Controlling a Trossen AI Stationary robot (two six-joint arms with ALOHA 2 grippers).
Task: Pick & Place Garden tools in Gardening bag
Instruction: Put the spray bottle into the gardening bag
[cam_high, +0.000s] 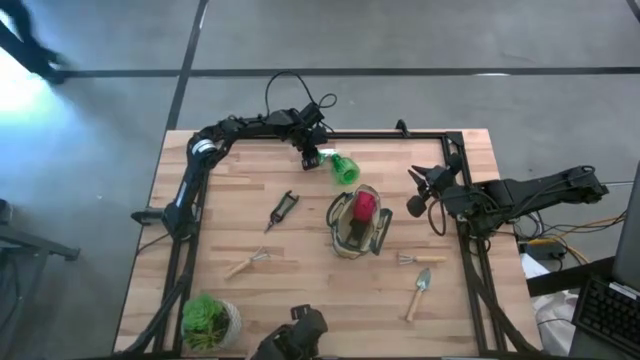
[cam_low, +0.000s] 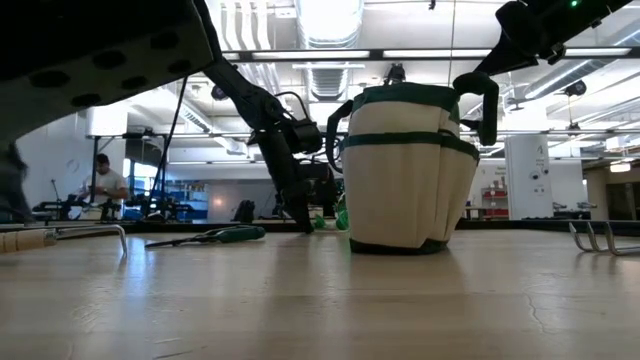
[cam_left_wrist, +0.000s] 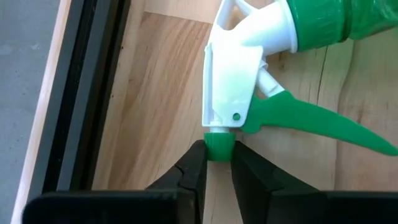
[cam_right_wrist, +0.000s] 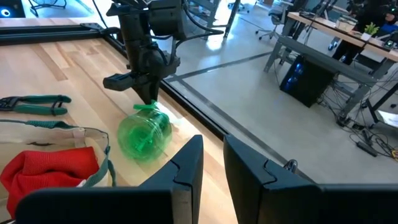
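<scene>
A green spray bottle (cam_high: 345, 168) with a white trigger head (cam_left_wrist: 233, 81) lies on its side near the table's far edge. My left gripper (cam_left_wrist: 219, 149) is shut on it. The beige gardening bag (cam_high: 357, 222) stands upright just near of the bottle, with a red thing (cam_high: 365, 205) inside. Green-handled pruners (cam_high: 283, 210) lie left of the bag. A wooden-handled rake (cam_high: 247, 263), a fork (cam_high: 420, 259) and a trowel (cam_high: 418, 293) lie flat nearer the front. My right gripper (cam_right_wrist: 212, 155) hovers right of the bag, its fingers slightly apart with nothing between them. My left gripper pinches the green nozzle tip (cam_left_wrist: 219, 144) at the front of the bottle's white head between its two fingertips. The fingers come slanting down from the table's far left, roughly across the bottle's length. The bottle lies on its side on the table.
A leafy plant in a pale pot (cam_high: 208, 318) stands at the near left corner. A black frame rail (cam_high: 390, 135) runs along the far edge, close behind the bottle. A person (cam_low: 100, 180) sits far off in the room behind the table.
</scene>
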